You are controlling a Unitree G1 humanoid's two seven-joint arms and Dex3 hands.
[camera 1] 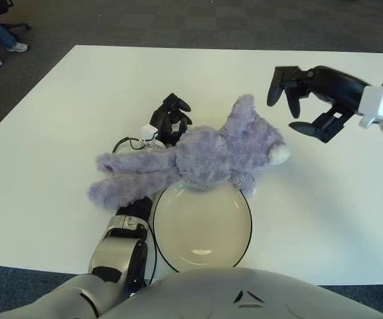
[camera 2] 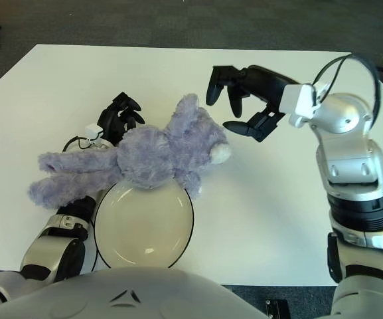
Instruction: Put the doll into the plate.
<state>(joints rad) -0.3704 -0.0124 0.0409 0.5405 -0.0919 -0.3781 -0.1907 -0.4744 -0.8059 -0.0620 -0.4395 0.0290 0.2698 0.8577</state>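
The right hand (camera 2: 241,100) hovers with fingers spread and holding nothing, at two o'clock from the doll (camera 1: 191,156) and apart from it. The left hand (camera 1: 170,118) shows with fingers curled at the doll's far side; whether they grip it is unclear. The purple plush doll lies across the cream plate's (camera 1: 201,229) twelve o'clock rim. A white counter (camera 1: 58,133) carries everything; dark carpet (camera 1: 198,20) surrounds it.

No readable text anywhere — no labels, brands, numbers or signs.
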